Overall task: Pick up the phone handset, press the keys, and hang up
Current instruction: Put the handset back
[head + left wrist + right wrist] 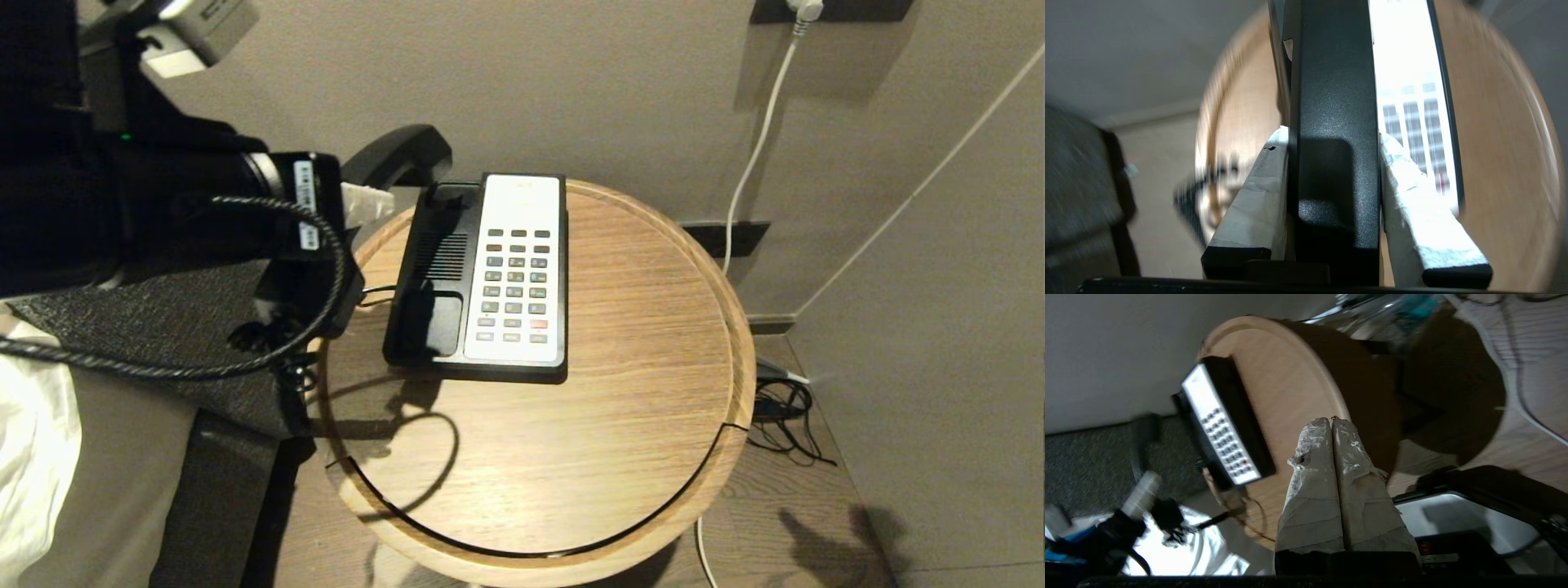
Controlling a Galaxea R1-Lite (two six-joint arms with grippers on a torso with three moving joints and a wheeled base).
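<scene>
Handset phase done, by the look of it. My left gripper [1333, 163] is pinched on the phone handset [1333, 122], one taped finger on each side of the black shaft. From the head view the handset [397, 155] is up off the phone base [437, 278], held above the table's left rear edge, far end curving toward the wall. Cradle recesses on the base sit bare. Coiled cord not clearly traceable; some dark cable hangs near the table's left rim.

The keys [514, 282] sit exposed on the white faceplate, nothing touching them. Phone rests toward the back left of the round wooden table [637, 392].

My right gripper [1332, 424] is off to the table's right side, out of the head view, taped fingers pressed together and holding nothing, tip clear of the phone.

Left to do, as I judge: lower the handset back into the cradle.
</scene>
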